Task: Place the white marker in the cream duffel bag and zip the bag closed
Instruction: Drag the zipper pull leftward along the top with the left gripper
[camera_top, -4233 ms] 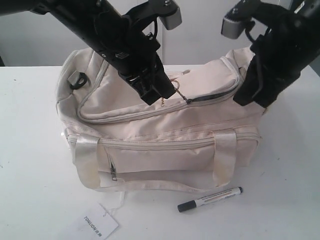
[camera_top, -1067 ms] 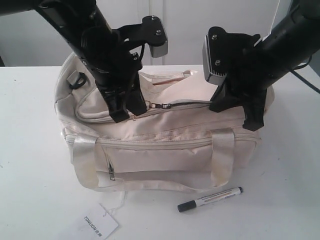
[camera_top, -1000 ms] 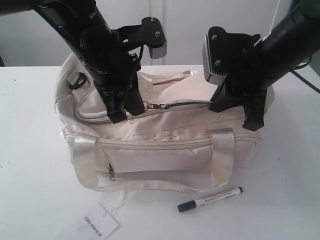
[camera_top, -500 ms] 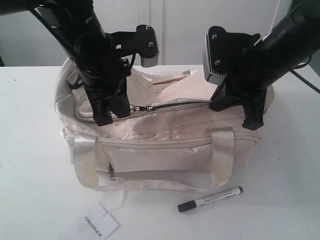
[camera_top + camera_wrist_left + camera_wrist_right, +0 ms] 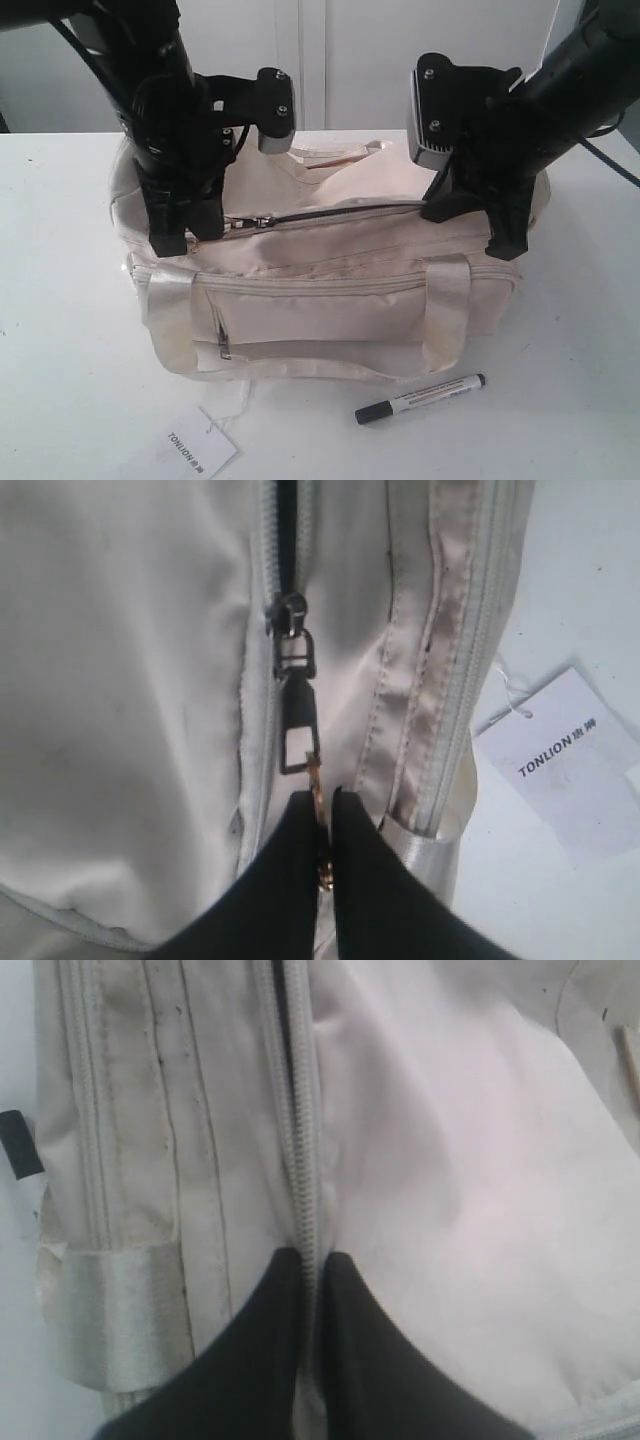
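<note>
The cream duffel bag [image 5: 330, 300] stands mid-table. Its top zipper shows a dark gap from the slider [image 5: 262, 222] toward the right end. My left gripper [image 5: 200, 235] is shut on the gold ring pull [image 5: 318, 780] that hangs from the slider [image 5: 290, 630]; in the left wrist view the gripper [image 5: 320, 798] pinches the ring between its black fingers. My right gripper [image 5: 498, 240] is shut on the bag's zipper seam [image 5: 300, 1160] near the right end, as the right wrist view's gripper [image 5: 308, 1257] shows. The white marker [image 5: 420, 398] lies on the table in front of the bag.
A white paper hang tag [image 5: 195, 448] lies on the table at the bag's front left corner, also visible as the tag [image 5: 560, 760] in the left wrist view. The satin handles [image 5: 445, 320] hang down the bag's front. The white table [image 5: 560, 380] surrounds the bag.
My left gripper has moved left with the ring pull, dragging the slider along and lengthening the dark open gap. The right gripper has moved down and sideways; the marker has stayed put.
</note>
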Tool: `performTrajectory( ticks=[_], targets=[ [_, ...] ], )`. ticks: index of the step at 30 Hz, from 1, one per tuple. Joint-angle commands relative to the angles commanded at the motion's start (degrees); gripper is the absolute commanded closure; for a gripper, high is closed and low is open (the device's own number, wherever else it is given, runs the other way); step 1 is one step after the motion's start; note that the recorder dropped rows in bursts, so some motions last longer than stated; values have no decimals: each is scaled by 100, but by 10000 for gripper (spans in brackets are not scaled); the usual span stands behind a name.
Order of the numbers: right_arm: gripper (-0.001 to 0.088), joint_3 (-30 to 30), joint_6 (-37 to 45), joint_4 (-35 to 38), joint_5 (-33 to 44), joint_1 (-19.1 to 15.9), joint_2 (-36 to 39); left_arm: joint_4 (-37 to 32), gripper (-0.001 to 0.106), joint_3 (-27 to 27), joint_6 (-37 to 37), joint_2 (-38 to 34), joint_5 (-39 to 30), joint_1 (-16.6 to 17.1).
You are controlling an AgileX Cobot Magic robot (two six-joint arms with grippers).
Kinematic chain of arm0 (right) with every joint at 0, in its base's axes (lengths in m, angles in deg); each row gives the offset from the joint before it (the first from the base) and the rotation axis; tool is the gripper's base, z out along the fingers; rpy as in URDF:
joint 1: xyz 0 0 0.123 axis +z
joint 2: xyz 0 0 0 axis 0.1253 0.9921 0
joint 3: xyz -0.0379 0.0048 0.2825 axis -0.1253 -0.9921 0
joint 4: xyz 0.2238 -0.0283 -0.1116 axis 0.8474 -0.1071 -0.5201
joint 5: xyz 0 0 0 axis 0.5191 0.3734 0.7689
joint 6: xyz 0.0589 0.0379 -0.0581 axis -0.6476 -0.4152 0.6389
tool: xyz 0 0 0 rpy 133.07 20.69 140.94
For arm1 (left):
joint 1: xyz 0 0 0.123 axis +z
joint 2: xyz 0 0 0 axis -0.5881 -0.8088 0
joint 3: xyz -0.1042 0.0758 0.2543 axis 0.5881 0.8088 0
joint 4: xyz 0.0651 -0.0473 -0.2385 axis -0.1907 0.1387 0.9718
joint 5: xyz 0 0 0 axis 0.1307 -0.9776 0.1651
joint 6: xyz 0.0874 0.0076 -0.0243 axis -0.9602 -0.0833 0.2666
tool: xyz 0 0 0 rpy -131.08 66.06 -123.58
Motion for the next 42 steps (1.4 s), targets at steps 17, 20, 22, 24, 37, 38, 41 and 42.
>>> performTrajectory(
  ticks=[17,20,22,24,37,38,41,42],
  targets=[
    [868,0,-259,23,40,0,-179,91,1053,0,0,0,-41,0],
    [868,0,-259,35,40,0,-177,91,1053,0,0,0,-41,0],
    [868,0,-259,80,3,0,-177,91,1053,0,0,0,-94,0],
    [868,0,-259,106,-8,0,-177,91,1053,0,0,0,-94,0],
    [868,0,-638,91,-9,0,-166,-188,1053,0,524,259,-354,0],
    [868,0,-638,91,-9,0,-166,-188,1053,0,524,272,-354,0],
    [868,0,-638,91,-9,0,-166,-296,1053,0,524,297,-354,0],
    [868,0,-638,62,-9,0,-166,-371,1053,0,524,297,-354,0]
  ],
)
